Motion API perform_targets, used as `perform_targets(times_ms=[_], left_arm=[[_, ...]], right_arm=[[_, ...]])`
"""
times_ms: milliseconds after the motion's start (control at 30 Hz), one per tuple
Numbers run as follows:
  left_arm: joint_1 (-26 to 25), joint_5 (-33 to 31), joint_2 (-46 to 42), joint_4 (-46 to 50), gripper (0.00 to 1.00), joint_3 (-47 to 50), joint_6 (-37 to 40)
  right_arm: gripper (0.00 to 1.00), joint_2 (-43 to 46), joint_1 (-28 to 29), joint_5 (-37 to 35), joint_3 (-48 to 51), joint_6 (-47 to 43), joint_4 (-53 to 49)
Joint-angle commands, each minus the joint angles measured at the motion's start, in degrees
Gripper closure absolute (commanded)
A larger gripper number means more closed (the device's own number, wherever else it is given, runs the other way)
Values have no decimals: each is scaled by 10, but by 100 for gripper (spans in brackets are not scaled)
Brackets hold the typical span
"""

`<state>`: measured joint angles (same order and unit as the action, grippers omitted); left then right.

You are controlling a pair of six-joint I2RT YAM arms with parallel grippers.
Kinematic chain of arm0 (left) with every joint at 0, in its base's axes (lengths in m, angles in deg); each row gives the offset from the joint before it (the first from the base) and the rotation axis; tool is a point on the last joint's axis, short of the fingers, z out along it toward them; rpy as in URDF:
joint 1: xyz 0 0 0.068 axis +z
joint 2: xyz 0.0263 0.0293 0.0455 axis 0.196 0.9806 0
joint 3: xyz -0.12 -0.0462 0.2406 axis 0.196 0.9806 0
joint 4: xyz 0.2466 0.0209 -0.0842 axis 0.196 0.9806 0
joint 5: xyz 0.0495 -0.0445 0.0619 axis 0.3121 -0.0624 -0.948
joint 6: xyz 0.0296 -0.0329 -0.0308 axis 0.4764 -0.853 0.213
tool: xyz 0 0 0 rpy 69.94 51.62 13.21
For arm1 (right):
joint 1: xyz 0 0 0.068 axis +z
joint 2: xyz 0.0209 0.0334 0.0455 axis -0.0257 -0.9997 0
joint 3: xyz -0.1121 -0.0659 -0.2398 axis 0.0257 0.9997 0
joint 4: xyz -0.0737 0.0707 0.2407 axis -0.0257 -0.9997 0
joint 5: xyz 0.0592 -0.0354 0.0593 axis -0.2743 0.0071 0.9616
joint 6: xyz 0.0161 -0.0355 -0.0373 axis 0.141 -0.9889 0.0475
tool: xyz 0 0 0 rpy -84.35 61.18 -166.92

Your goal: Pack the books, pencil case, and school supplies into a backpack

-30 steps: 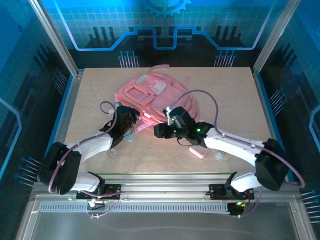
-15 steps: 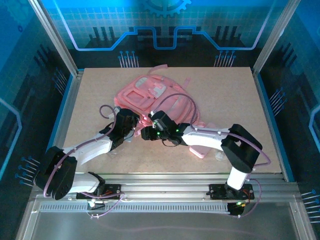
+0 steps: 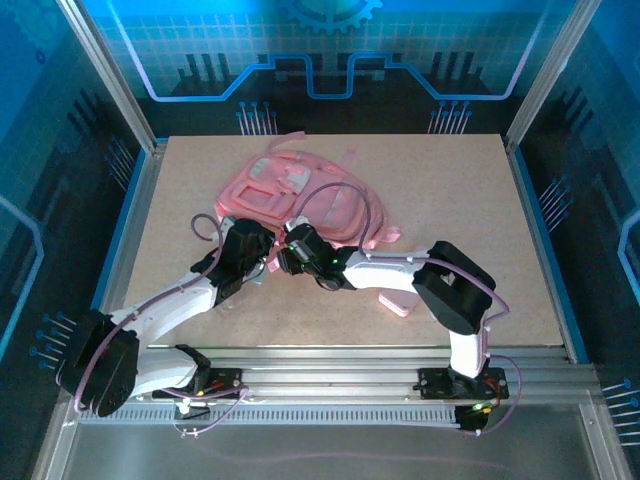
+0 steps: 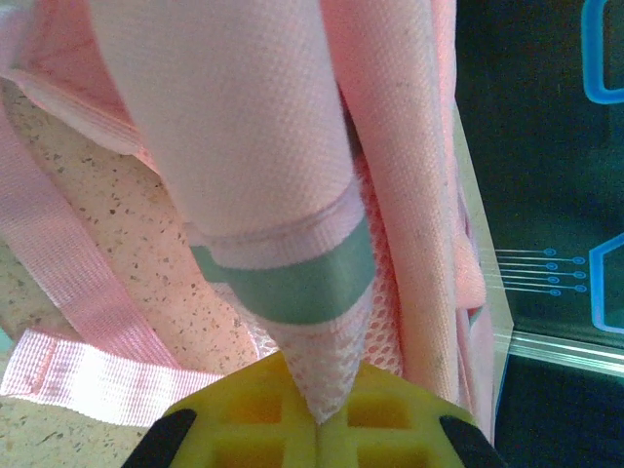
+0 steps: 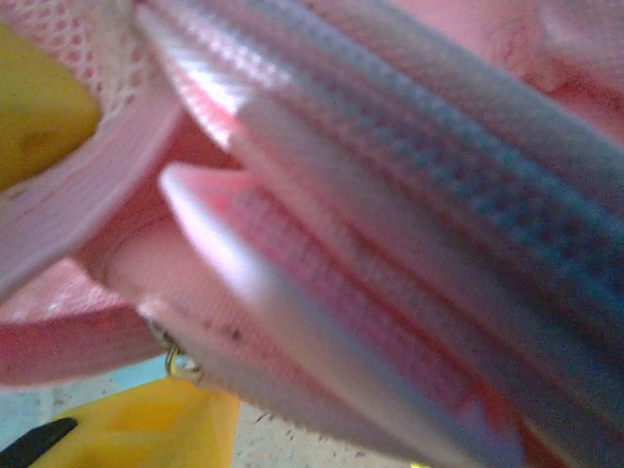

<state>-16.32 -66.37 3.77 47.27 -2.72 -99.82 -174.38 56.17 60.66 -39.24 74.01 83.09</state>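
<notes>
Backpack [image 3: 300, 195] lies flat on the worktop [image 3: 470, 200], with both arms reaching to its near edge. Pencil case [image 3: 400, 303] lies on the worktop beside the right arm, outside the bag, so it is not yet packed. Bag contents are hidden and I cannot tell what is inside. Judgement: the mouth is being held ready and loading remains to do.

Left wrist view: left hand [image 4: 317, 419] is pinched closed on a point of white mesh [image 4: 322, 366] at the backpack's edge, with a loose strap [image 4: 83, 331] alongside. Right wrist view: right hand [image 5: 102, 268] has its jaws partway apart, and a thick fold of backpack rim sits between the yellow fingers [image 5: 29, 107], not yet gripped. The overhead view gives the layout and the pencil case but not the left hand's grip.
</notes>
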Motion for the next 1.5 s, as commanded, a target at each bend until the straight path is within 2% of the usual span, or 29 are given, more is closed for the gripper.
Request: perform_targets(times_ms=[0,67,200,367,533,733,1067,1200,1367,1467], left_arm=[[-23,37,-24,-10,100,-27,-16],[-24,40,-17,-12,100,-29,-18],[-25,40,-5,-17,100,-31,-19],[-24,15,4,-18,100,-31,-7],[-15,-8,10,-12,100,-32,5],[11,-1,12,-16,100,-38,22],[38,18,7,-4,100,-53,49],[36,40,13,-10,100,-55,33],[23,48,18,-18,100,-63,23],[18,51,17,-20,100,-67,17]], right_arm=[[55,-14,-10,-25,-25,-36,94],[61,-18,-11,-9,-29,-31,98],[78,-14,-14,36,-22,-29,136],[100,-1,-43,144,9,18,166],[100,20,-75,202,62,38,194],[100,45,-100,249,100,5,182],[100,87,-133,248,128,-55,124],[100,100,-125,259,126,-73,126],[82,83,-89,238,93,-90,125],[76,63,-81,234,76,-79,138]])
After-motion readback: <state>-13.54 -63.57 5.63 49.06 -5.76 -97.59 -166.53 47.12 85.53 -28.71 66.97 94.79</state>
